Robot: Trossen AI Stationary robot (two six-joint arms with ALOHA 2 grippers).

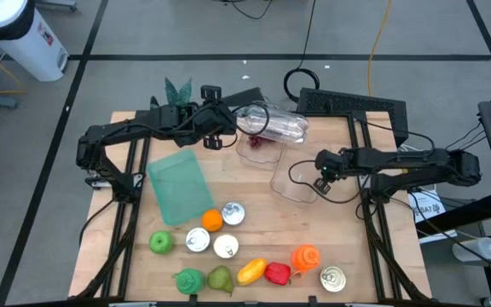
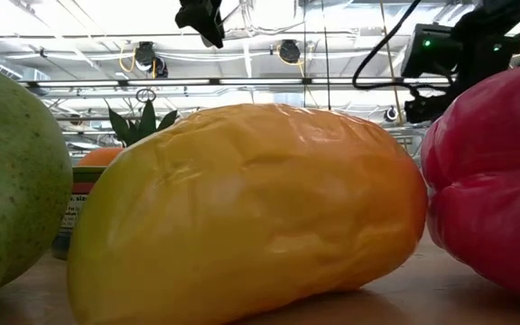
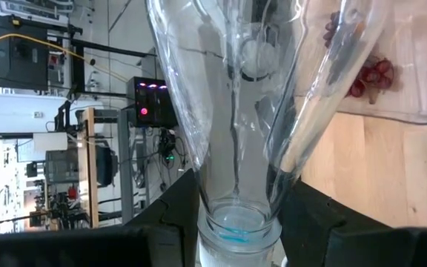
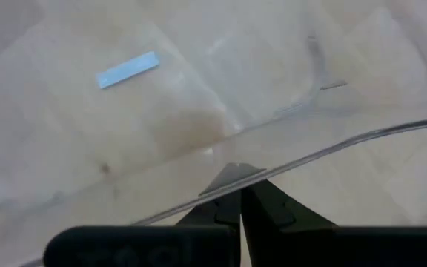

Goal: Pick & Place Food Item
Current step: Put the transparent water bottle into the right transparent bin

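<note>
Carry step, judged: left end effector [image 1: 231,128] clamps clear plastic bottle [image 1: 273,124] by its neck, aloft. Right end effector [image 1: 320,176] pinches clear container [image 1: 295,180] rim. Next: lower bottle gently.

Table [image 1: 254,217]: pale matt wood. Bottle [image 1: 273,123]: clear glossy plastic. Mango [image 2: 251,208]: glossy, wrinkled plastic. Cans [image 1: 333,278]: shiny metal.

Robotics lab, prob. an open test hall: wooden table [image 1: 254,213] on a taped concrete floor, cables running behind it, equipment rack w/ lit LEDs [image 3: 150,104] beyond the table, exposed ceiling trusses + hanging lamps [image 2: 287,51] above it.
</note>
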